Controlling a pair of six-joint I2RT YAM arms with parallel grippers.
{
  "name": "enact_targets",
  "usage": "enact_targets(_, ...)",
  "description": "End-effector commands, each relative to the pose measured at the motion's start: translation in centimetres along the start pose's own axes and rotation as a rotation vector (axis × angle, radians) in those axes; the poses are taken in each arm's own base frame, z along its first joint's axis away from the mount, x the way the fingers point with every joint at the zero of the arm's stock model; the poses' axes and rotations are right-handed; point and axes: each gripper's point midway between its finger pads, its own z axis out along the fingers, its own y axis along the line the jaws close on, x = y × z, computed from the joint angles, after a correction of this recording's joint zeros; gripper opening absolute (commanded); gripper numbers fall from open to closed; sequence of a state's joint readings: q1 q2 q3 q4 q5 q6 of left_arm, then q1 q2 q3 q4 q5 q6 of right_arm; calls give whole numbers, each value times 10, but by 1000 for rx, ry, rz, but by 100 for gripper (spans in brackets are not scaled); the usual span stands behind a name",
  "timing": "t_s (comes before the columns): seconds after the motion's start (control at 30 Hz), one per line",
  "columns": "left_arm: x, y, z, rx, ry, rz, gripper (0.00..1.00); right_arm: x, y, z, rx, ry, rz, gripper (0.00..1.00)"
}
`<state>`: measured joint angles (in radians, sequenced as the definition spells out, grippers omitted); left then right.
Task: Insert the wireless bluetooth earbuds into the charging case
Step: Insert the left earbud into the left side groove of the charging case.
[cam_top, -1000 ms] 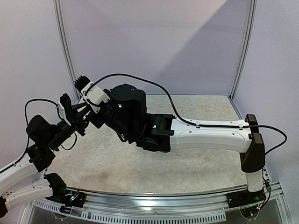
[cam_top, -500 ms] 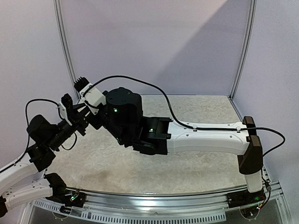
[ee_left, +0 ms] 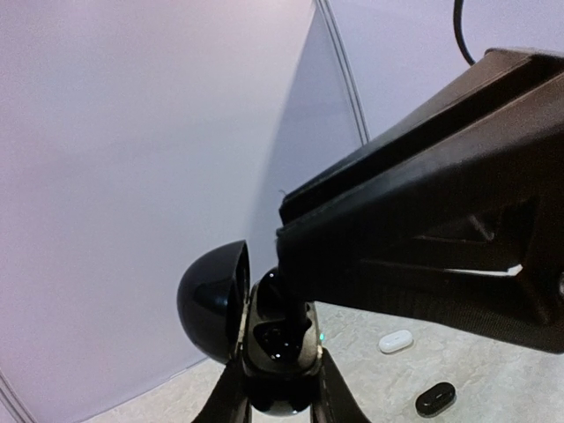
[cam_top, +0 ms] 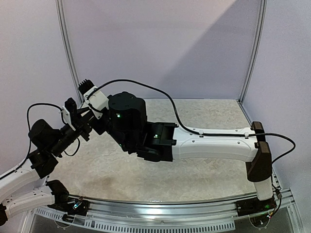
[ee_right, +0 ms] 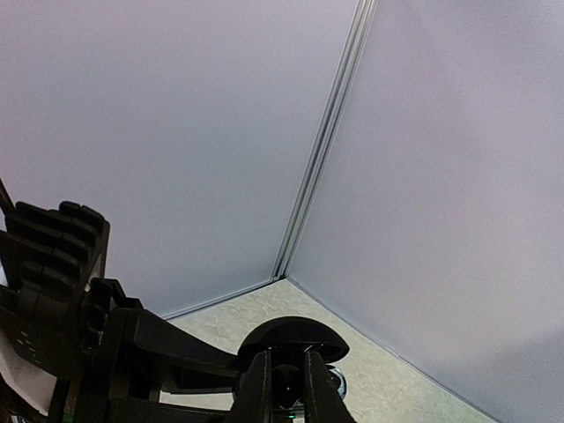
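- Top: the left arm [cam_top: 48,141] and right arm [cam_top: 214,143] meet in the air over the left of the desk [cam_top: 121,174]. What they hold is hidden here.
- Left wrist: the left jaws pinch the black case [ee_left: 278,366] by its lower body, with its lid [ee_left: 210,304] open to the left. The right jaws set a glossy black earbud [ee_left: 284,295] at its well. A white piece [ee_left: 396,340] and a black piece [ee_left: 436,398] lie on the desk beyond.
- Right wrist: the right jaws are almost together, apparently pinching the earbud just under the lid.
- The earbud looks light, hard and slick. It is probably best held gently by the stem.
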<state>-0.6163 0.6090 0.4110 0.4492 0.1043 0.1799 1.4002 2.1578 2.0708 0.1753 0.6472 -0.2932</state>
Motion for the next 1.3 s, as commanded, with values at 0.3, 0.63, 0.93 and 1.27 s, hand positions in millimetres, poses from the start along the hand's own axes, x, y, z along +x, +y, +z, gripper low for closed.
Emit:
enact_targets(0.3, -33, -5, -3, 32, -123, 0, 0, 41, 2, 10, 33, 101, -66, 11)
enact_targets(0.63, -33, -6, -3, 34, -122, -4, 0, 44, 0, 11, 43, 108, -73, 15)
enact_targets(0.93, -34, -8, -3, 50, -124, -20, 0, 43, -1, 11, 43, 106, -78, 17)
enact_targets(1.27, -34, -11, -2, 69, -120, -47, 0, 47, -2, 12, 45, 116, -71, 17)
